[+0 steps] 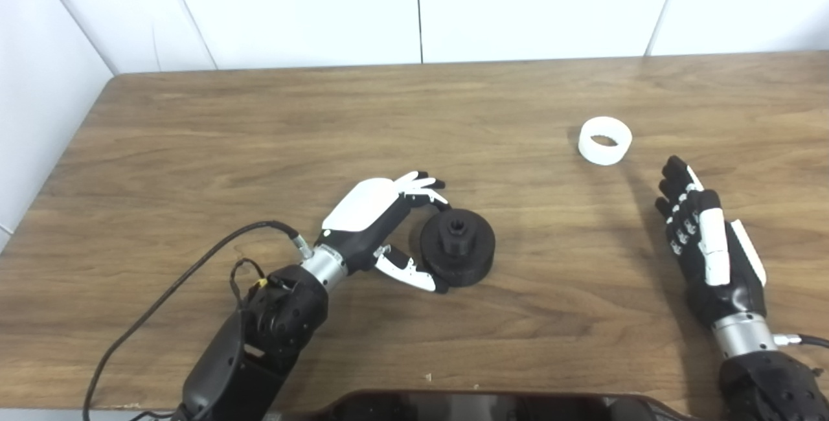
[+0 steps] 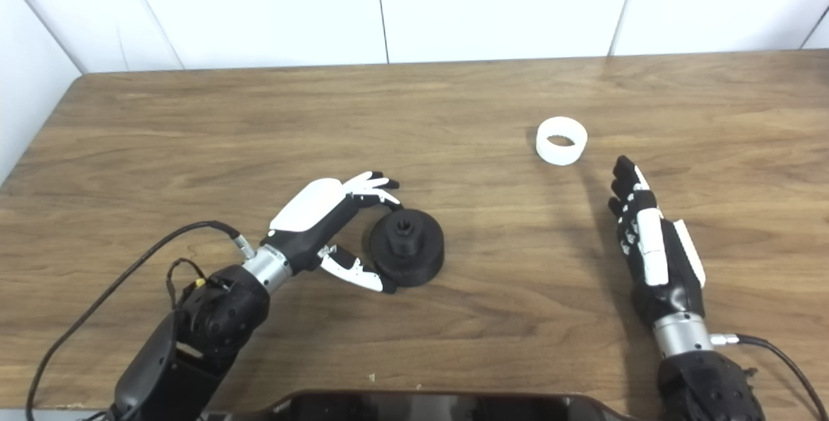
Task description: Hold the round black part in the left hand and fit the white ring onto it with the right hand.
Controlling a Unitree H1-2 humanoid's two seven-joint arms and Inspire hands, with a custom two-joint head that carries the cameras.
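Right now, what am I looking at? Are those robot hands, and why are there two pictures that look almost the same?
Yes, those are a robot's two hands. The two pictures come from two cameras side by side on the robot's head, like two eyes, so they show the same wooden table from spots a little apart.

The left hand is open and curled around the side of a round black part that sits on the table. Its fingers and thumb are right at the part's edge, but it has not lifted it.

The right hand is open, fingers stretched out, and holds nothing. Just beyond its fingertips, apart from them, a white ring lies on the table.

The dark shape at the bottom edge is probably part of the robot's body.
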